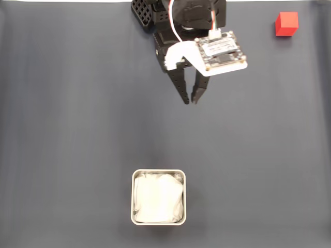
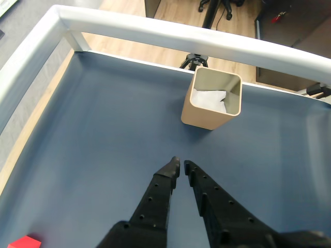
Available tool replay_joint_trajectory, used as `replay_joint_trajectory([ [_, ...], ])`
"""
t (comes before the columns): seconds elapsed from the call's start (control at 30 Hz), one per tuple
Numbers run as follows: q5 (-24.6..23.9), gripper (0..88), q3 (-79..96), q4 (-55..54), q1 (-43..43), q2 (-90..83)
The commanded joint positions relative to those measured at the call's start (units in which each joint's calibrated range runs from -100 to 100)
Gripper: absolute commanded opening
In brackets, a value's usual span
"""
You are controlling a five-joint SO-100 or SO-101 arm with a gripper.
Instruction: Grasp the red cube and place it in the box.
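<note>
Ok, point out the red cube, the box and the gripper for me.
red cube point(image 1: 286, 24), fixed view, middle of its top face.
box point(image 1: 159, 172), fixed view, its silvery rim on the far side.
gripper point(image 1: 190, 101), fixed view, midway between the two black fingertips.

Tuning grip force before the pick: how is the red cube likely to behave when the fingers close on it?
The red cube looks solid with flat faces, so it probably stays rigid and won't roll. Its matte surface suggests little slipping. Being small, it is likely light and may slide on the smooth dark mat if nudged by the gripper.
</note>
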Motion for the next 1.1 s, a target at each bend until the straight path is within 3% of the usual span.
replay_joint_trajectory([
  [0.0,-1.3,0.0,-2.6,0.2,-2.4,-0.6],
  [1.07,-3.8,0.0,-1.8,0.7,-22.4,-0.9],
])
